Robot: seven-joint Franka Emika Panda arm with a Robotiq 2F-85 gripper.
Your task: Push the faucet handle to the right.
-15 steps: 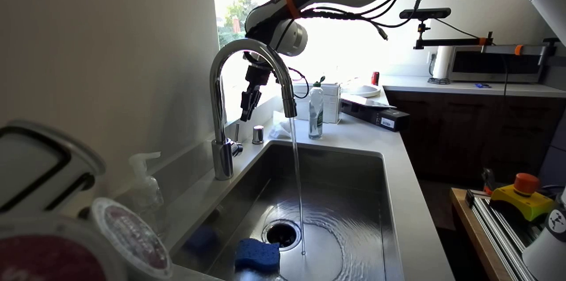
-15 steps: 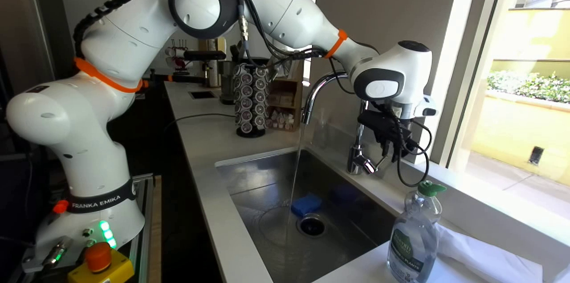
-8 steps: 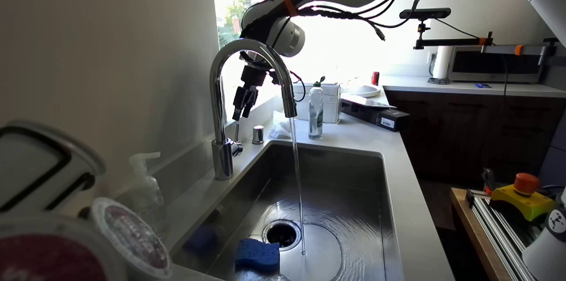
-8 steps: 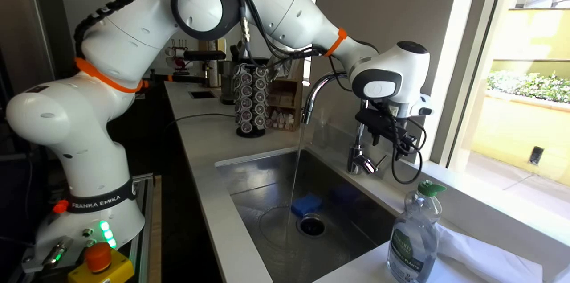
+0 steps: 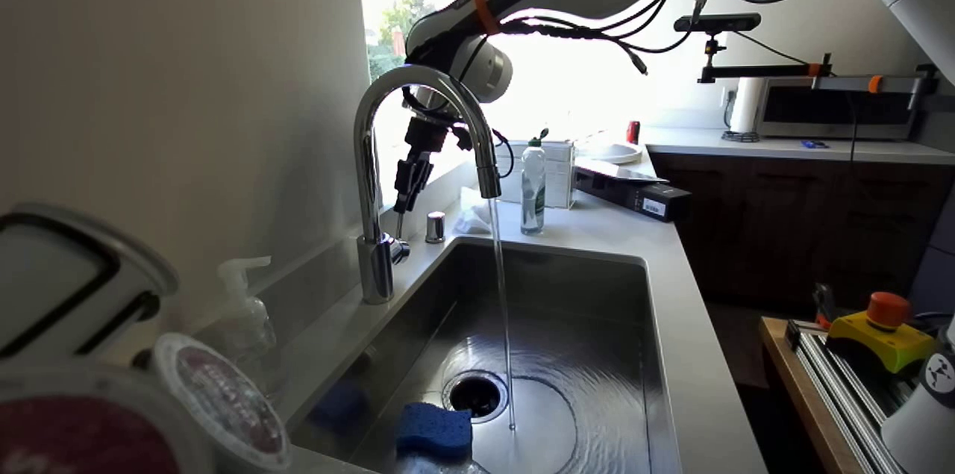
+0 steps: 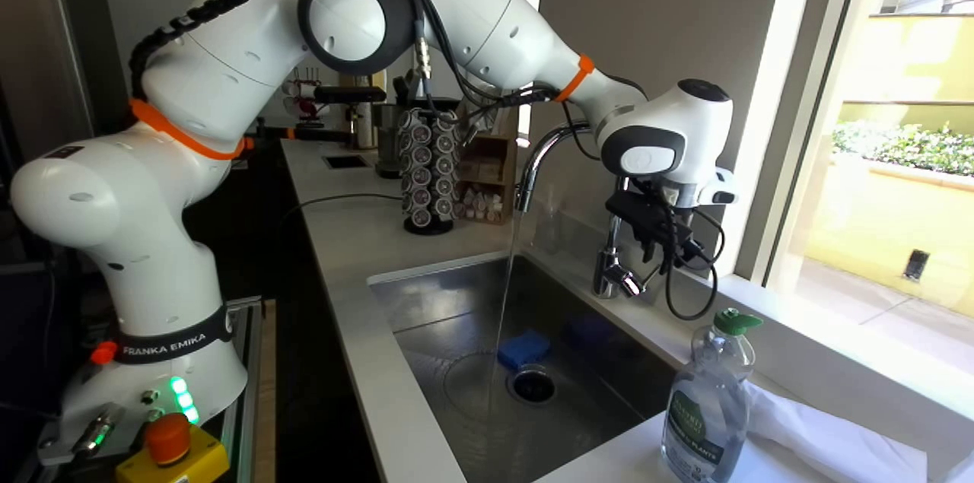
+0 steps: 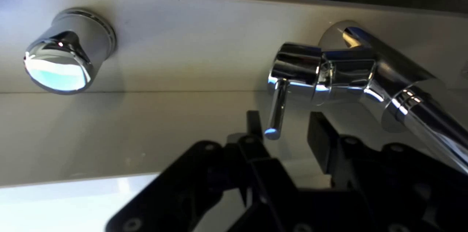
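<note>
Hand straddles the faucet handle.

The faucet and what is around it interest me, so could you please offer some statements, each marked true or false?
1. Water runs from the spout into the sink. True.
2. The blue sponge lies beside the drain. True.
3. The water lands on the blue sponge. False: it strikes the sink beside the blue sponge.
4. In the wrist view, the gripper stands open, with the tip of the faucet handle showing between its fingers. True.
5. The faucet handle points straight down. False: it points upward.
</note>
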